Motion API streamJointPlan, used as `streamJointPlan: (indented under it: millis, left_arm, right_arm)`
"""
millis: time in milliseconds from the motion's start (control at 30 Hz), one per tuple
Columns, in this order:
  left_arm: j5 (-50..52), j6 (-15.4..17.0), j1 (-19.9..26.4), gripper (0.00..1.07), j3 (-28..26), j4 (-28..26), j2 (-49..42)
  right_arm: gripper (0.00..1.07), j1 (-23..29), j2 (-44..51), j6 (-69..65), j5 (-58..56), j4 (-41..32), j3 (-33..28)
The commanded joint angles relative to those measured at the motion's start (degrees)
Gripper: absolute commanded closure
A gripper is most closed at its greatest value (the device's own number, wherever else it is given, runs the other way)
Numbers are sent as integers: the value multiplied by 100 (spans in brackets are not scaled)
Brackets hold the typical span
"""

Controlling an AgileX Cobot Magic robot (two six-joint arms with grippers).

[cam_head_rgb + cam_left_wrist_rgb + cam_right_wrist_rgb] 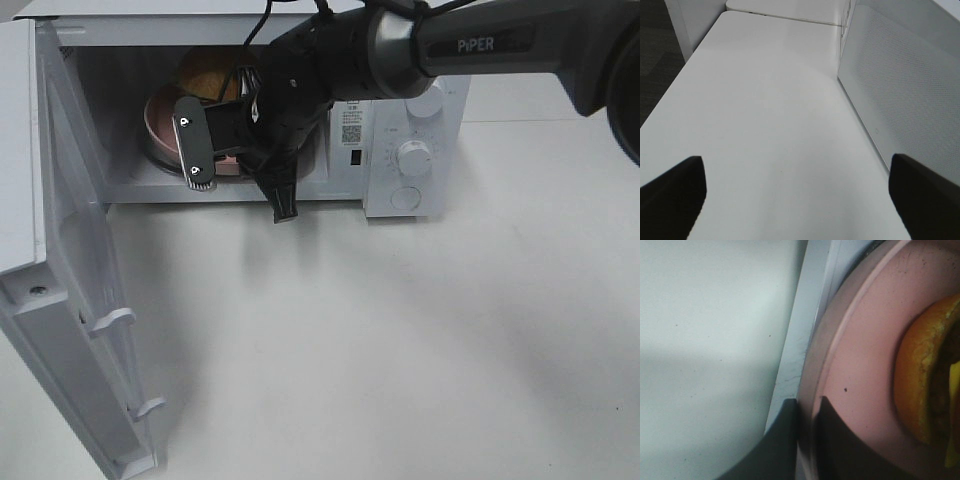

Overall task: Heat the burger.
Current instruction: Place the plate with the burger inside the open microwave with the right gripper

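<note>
a: right gripper [807,407], close view. what do we read off the jaws?
b: we read them as nearly closed, pinching the raised rim of the shallow round pink plate [860,355]. one dark finger [782,445] lies outside the rim and the other inside, over the plate's floor. nothing else is held.
a: and the left gripper [799,197]?
b: it is spread wide and holds nothing. we see its two dark fingertips far apart above the bare white table [765,110], with a white panel with a fine dot pattern [900,85] beside it.
a: where do we place the small round burger with the golden-brown bun [917,380]?
b: on that same plate, inside the cavity of the white microwave oven [430,110]. it sits apart from the right fingers, with a band of bare pink plate between them. we note a sliver of yellow beside the bun. from the high camera its domed top shows at the back of the cavity, partly behind the wrist.
a: arm pose?
b: the right arm [480,45], a dark forearm, enters from the upper right of the high view. it passes in front of the oven's white dials [413,155] and ends at the cavity mouth, with the gripper at the plate's near rim. the white oven door [70,250] stands swung open at the left.
</note>
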State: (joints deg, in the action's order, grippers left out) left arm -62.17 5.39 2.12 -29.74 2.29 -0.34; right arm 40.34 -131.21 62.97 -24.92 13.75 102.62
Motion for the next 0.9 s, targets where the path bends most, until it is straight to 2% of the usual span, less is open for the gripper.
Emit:
streamJointPlan:
  millis: [33,200,600,733,800,900]
  left_arm:
    - [69,-11,-6,16,11,-17,-103]
    - [69,-11,-6,16,11,-17,-103]
    - [69,-11,-6,16,11,-17,-103]
    - [69,-11,-6,16,11,-17,-103]
    - [69,-11,-6,16,11,-17,-103]
    - [69,-11,-6,16,11,-17,-103]
  right_arm:
    - [107,-23,17,-29,286,138,235]
    - [107,-23,-229,-103,103,126,653]
    - [106,-46,-327,-109,166,132,814]
    - [102,-46,-327,-120,166,132,814]
    - [94,-46,-327,-132,120,109,814]
    - [91,-46,-327,-132,80,97,814]
